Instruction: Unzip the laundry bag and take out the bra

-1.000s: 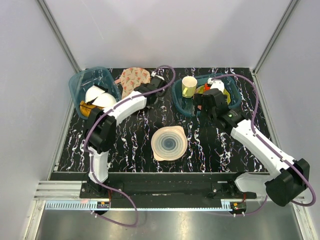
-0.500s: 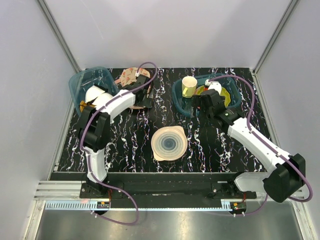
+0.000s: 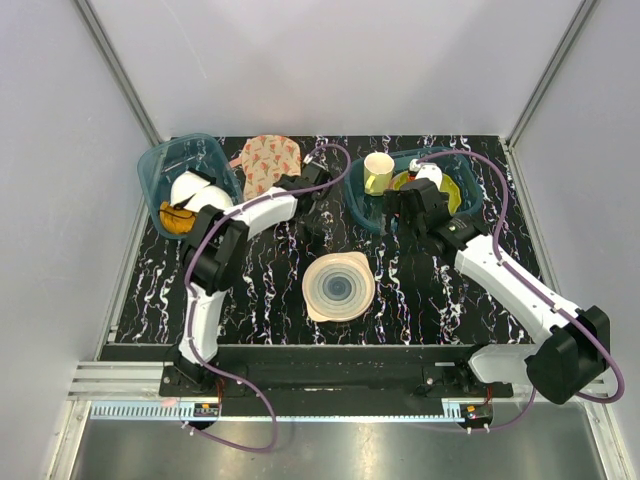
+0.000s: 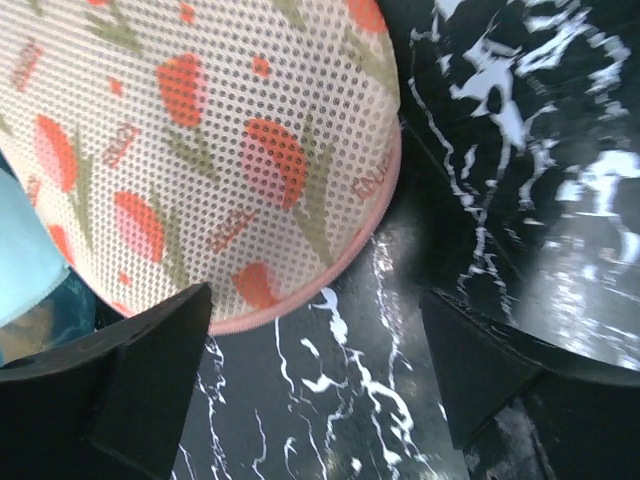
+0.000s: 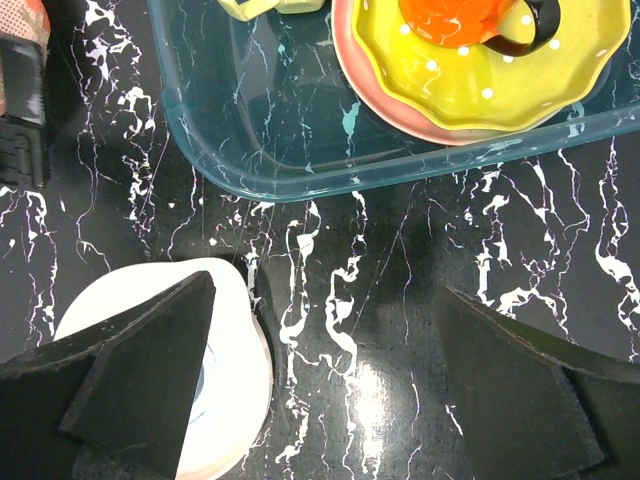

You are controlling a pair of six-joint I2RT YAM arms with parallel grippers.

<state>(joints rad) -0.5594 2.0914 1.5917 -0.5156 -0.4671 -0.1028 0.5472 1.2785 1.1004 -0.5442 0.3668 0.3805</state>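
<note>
Seeing the left end effector (image 4: pixel 315 310) spread open, empty, right beside the laundry bag (image 4: pixel 200 130). Same for the right end effector (image 5: pixel 325 290), released over the bench (image 5: pixel 400 360).

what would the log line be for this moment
left gripper: open, beside laundry bag edge, holding nothing | right gripper: open, over table near teal bin | bra: in left teal bin
</note>
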